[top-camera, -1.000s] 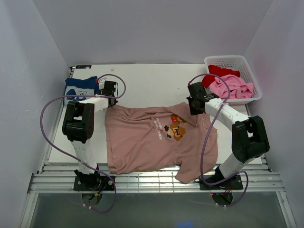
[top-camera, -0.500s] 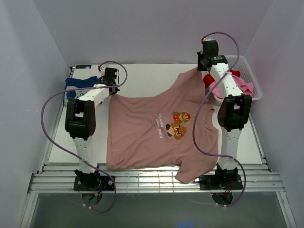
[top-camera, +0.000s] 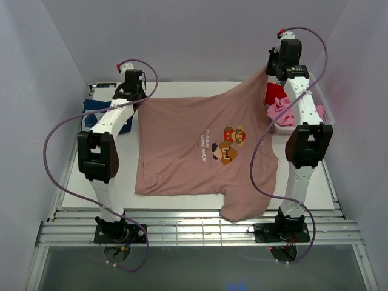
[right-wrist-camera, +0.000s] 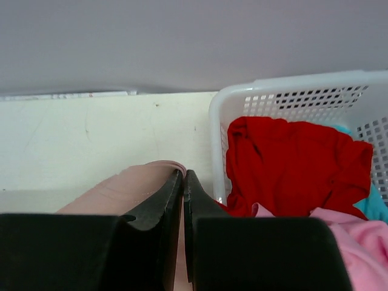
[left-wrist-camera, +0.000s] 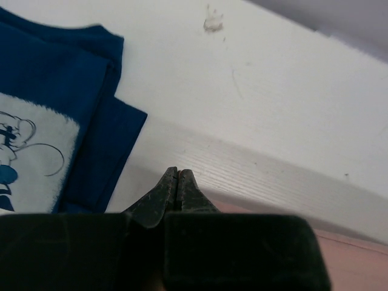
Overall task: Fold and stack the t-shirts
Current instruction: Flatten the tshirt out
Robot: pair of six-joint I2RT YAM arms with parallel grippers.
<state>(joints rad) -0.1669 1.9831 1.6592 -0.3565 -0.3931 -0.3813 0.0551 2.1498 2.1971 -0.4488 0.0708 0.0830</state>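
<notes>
The dusty pink-tan t-shirt [top-camera: 194,151] with the pixel-art print lies spread face up across the table, one sleeve hanging over the front edge. My left gripper [top-camera: 139,100] is shut on its far left corner, raised above the table. My right gripper [top-camera: 266,71] is shut on its far right corner and holds it lifted beside the basket. In the right wrist view the cloth [right-wrist-camera: 121,191] folds around the shut fingers [right-wrist-camera: 163,200]. In the left wrist view the shut gripper [left-wrist-camera: 177,174] shows a strip of pink cloth [left-wrist-camera: 357,254] below it. The folded navy t-shirt [top-camera: 97,110] lies at the far left.
A white basket [right-wrist-camera: 285,85] at the far right holds a red t-shirt [right-wrist-camera: 291,157] and a bright pink one [right-wrist-camera: 351,242]. The navy t-shirt's white print [left-wrist-camera: 30,151] lies just left of my left gripper. White walls enclose the table [top-camera: 194,90] on three sides.
Both grippers have moved toward the far edge with the shirt's corners, stretching it out flat. The right gripper rose and swung right, next to the basket.
</notes>
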